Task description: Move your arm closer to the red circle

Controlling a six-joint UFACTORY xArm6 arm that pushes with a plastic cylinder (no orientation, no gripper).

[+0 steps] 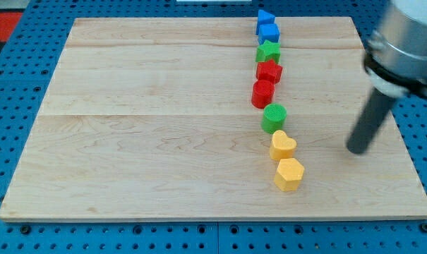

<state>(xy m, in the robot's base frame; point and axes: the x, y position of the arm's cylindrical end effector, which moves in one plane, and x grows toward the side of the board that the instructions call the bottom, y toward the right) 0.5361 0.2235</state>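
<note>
The red circle (262,93) stands on the wooden board (149,120), in the middle of a column of blocks. My tip (356,149) rests on the board at the view's right, well to the right of the red circle and a little below it. It touches no block. The column runs from the view's top down: a blue triangle (265,17), a blue cube (269,32), a green star (268,51), a red star (269,71), the red circle, a green circle (274,117), a yellow heart (282,146) and a yellow hexagon (289,173).
The board lies on a blue pegboard (411,233). The arm's grey body (404,42) hangs over the board's upper right corner.
</note>
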